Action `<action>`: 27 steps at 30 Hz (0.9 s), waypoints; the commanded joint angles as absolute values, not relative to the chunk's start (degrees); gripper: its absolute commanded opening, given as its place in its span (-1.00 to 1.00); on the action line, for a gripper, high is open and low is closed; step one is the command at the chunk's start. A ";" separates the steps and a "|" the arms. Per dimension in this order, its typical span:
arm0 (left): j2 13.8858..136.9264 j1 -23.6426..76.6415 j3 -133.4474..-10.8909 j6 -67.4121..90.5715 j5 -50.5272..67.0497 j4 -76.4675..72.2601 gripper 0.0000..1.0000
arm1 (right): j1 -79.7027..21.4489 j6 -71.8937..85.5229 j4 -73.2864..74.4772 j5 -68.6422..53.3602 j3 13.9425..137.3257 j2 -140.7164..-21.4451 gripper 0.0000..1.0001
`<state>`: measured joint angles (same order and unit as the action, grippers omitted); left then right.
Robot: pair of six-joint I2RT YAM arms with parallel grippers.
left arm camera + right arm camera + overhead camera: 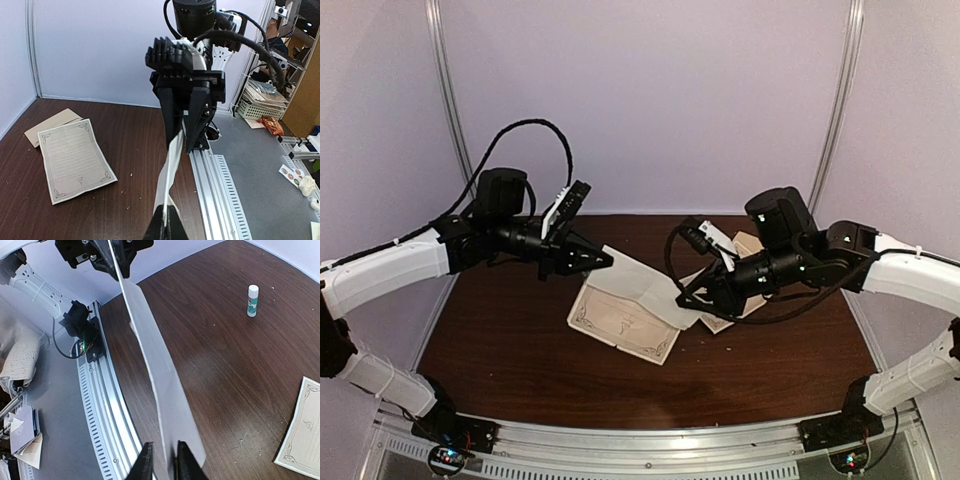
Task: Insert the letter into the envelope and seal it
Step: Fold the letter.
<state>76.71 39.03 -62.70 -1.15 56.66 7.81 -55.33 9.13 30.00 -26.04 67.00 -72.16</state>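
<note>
L gripper clamped & R gripper partly open at opp. ends of letter, off table. 2nd bordered sheet overlaps envelope. Glue stick upright.

Letter spans the gap between my left gripper and right gripper, only the left clamped on it, and bars passage across mid-counter. A bordered sheet lies flat below it. Glue stick stands upright on the far side, well apart. The counter is bare toward the near rail.
</note>
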 commanded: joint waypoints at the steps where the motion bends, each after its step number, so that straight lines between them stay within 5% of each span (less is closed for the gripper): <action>1: 75.24 37.93 -64.72 -2.12 56.45 7.29 -1.00 | -55.33 10.40 31.99 -24.30 65.78 -69.68 -0.53; 6: 75.07 37.79 -64.69 -2.16 56.55 7.37 -1.00 | -55.37 11.27 32.52 -23.82 64.39 -68.07 -0.62; 9: 75.14 37.71 -64.69 -2.20 56.55 7.37 -1.00 | -55.37 11.59 32.33 -23.54 63.82 -67.72 -1.00; 15: 75.15 37.57 -64.69 -2.20 56.54 7.39 -1.00 | -55.37 11.99 30.76 -25.25 63.68 -67.54 -1.00; 16: 75.26 37.61 -64.61 -2.26 56.42 7.45 -1.00 | -55.37 12.06 30.40 -25.73 63.95 -67.77 -0.93; 18: 75.45 37.62 -64.51 -2.28 56.34 7.46 -1.00 | -55.37 12.22 29.63 -26.88 65.27 -68.69 -0.39; 21: 76.08 37.70 -64.51 -2.33 57.31 7.41 -1.00 | -55.37 11.28 28.31 -28.76 67.97 -70.97 0.10; 27: 76.50 37.79 -64.49 -2.37 57.81 7.40 -1.00 | -55.37 5.99 29.33 -31.19 75.91 -78.93 0.20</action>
<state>76.40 38.17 -62.81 -1.56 56.69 8.19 -55.31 10.00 30.22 -28.62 70.46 -74.61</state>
